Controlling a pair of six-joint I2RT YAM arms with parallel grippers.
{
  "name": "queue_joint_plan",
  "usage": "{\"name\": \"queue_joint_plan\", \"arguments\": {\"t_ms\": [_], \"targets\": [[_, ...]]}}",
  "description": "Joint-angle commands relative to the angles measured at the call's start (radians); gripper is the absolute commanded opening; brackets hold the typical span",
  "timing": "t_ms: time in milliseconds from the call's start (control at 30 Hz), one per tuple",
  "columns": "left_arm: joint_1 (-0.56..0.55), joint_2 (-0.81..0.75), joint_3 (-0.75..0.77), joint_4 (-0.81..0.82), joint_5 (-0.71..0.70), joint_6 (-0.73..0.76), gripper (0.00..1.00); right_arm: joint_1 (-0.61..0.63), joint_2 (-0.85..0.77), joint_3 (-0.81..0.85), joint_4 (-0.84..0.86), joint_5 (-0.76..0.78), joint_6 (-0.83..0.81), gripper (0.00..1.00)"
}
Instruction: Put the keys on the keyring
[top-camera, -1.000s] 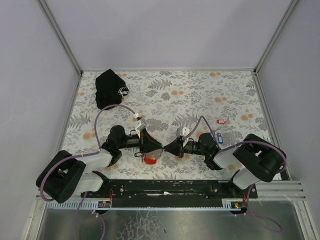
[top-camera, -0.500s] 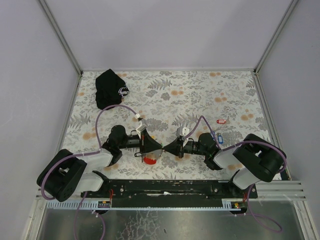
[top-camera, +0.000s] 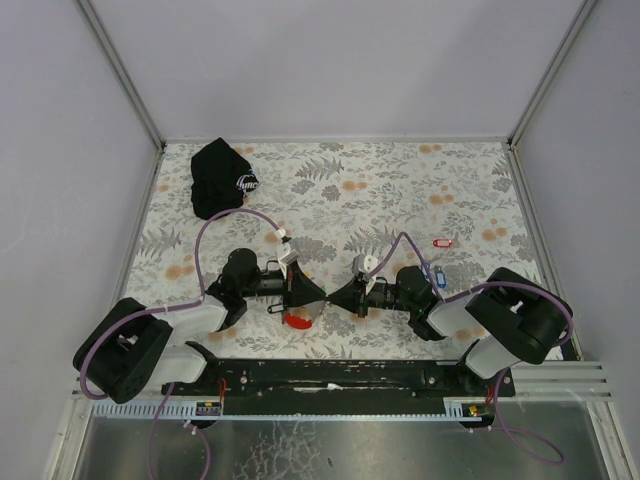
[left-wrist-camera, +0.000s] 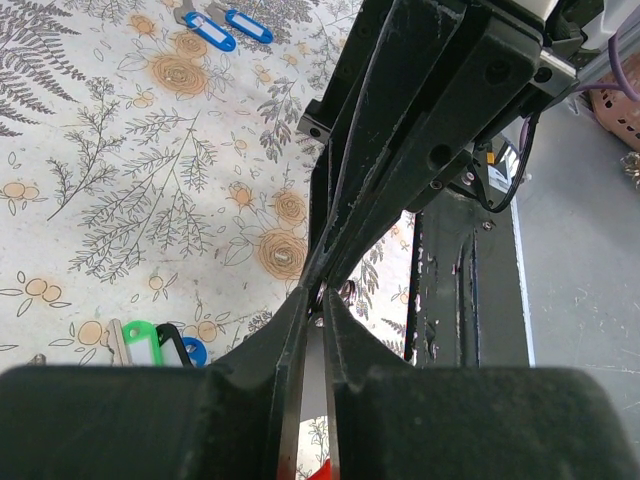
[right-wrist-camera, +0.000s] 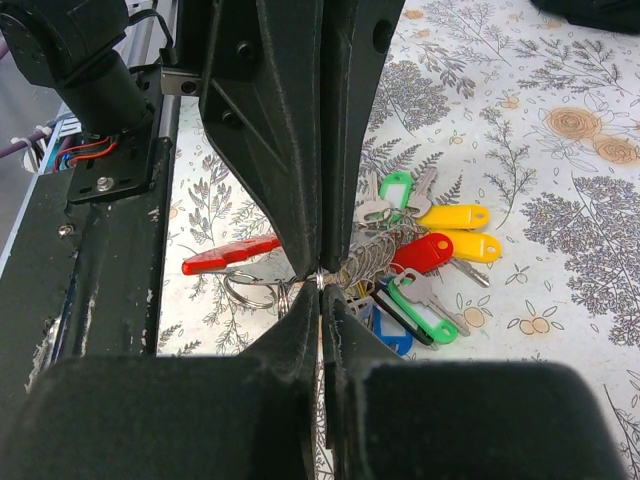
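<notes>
The two arms are nose to nose low over the table (top-camera: 400, 180), down at the 6 o'clock side and right by the black rail (top-camera: 340, 375). The right gripper (top-camera: 335, 297) is clenched tight. On its own wrist camera the fingertips pinch together on a thin bright bit of metal, but I can't make out what it is. The left gripper (top-camera: 319, 297) has its fingers almost together with a thin slit between them, and I can't tell if anything is actually caught in there.

The keyring (right-wrist-camera: 235, 254) is just beside where the tips meet. In the right wrist view its red piece (top-camera: 297, 320) has its long axis running roughly 9 to 3, with the tip aimed at about 8 o'clock and a thin ring right next to it. The keys (right-wrist-camera: 425, 252) are bunched on the 3 o'clock side of the fingers. Their tags fan out toward 3 and 4 o'clock: green, two yellow, red, green, blue.

Room-wise there's hardly any toward the rail, but loads of open flowery cloth toward 12 o'clock. A black cap (top-camera: 222, 177) sits up at 11 and a lone red-tagged key (top-camera: 441, 242) at 2, both well apart from the action.

From above, the bunch is mostly hidden under the grippers and only the red piece shows. The left wrist camera picks up two blue-tagged keys (left-wrist-camera: 228, 25) off on their own at its 11 o'clock, plus green, black and blue tags at its 8 o'clock.
</notes>
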Motion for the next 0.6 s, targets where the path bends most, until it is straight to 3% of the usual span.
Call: {"name": "queue_joint_plan", "arguments": {"t_ms": [0, 567], "targets": [[-0.016, 0.005, 0.026, -0.043, -0.017, 0.031, 0.09, -0.001, -0.034, 0.017, 0.108, -0.006, -0.004, 0.00], [-0.031, -0.002, 0.033, -0.091, -0.054, 0.054, 0.10, -0.009, -0.066, -0.005, 0.127, 0.007, 0.002, 0.00]]}}
